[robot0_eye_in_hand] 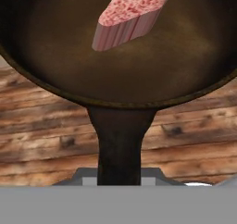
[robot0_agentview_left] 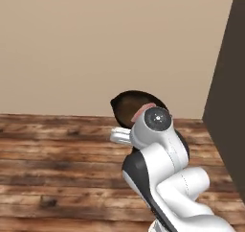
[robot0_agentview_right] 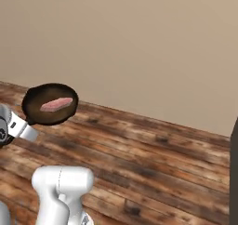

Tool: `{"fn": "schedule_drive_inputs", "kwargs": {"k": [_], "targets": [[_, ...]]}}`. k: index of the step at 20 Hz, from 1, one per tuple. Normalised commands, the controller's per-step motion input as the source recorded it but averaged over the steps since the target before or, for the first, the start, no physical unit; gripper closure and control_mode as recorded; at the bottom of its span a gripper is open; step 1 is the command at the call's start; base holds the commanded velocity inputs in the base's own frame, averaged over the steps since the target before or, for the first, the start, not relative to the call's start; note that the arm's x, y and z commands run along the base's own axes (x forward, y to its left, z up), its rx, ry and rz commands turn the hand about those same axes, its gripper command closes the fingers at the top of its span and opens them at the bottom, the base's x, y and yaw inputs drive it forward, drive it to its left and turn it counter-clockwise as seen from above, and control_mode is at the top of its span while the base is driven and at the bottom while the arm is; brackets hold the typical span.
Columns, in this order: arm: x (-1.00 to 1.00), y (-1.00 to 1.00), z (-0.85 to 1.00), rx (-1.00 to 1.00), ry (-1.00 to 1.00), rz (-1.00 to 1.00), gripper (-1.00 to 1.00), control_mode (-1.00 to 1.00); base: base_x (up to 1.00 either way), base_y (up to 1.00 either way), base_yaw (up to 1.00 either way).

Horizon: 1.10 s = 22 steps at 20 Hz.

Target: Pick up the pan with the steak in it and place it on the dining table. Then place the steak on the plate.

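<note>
The pan (robot0_agentview_right: 35,109), a small dark skillet, hangs in the air above a wood-plank floor. The pinkish-red steak (robot0_agentview_right: 56,103) lies inside it. My gripper (robot0_agentview_right: 23,126) is shut on the pan's short black handle (robot0_eye_in_hand: 119,144), which runs down between the jaws in the hand view. There the pan (robot0_eye_in_hand: 139,65) sits close in front, with the steak (robot0_eye_in_hand: 132,15) near its far side. From the left base view the pan (robot0_agentview_left: 127,106) and steak (robot0_agentview_left: 142,112) peek out behind my arm's wrist. The dining table and the plate are out of view.
A plain beige wall (robot0_agentview_left: 95,44) stands ahead. The plank floor (robot0_agentview_left: 57,168) stretches below the pan. A tall dark panel (robot0_agentview_left: 227,82) rises at the right edge, and its corner (robot0_agentview_right: 234,173) also shows from the right base view.
</note>
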Motion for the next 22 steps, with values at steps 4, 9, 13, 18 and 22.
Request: {"fn": "schedule_drive_inputs", "kwargs": {"k": [4, 9, 13, 18, 22], "targets": [[0.00, 0.00, 0.00, 0.00, 0.00, 0.00, 1.00, 1.00, -0.18, 0.02, 0.42], [0.00, 0.00, 0.00, 0.00, 0.00, 0.00, 1.00, 1.00, -0.12, 0.04, 0.44], [0.00, 0.00, 0.00, 0.00, 0.00, 0.00, 1.00, 1.00, -0.09, 0.07, 0.45], [0.00, 0.00, 0.00, 0.00, 0.00, 0.00, 1.00, 1.00, -0.08, 0.05, 0.45], [0.00, 0.00, 0.00, 0.00, 0.00, 0.00, 1.00, 1.00, -0.08, 0.04, 0.46]]}}
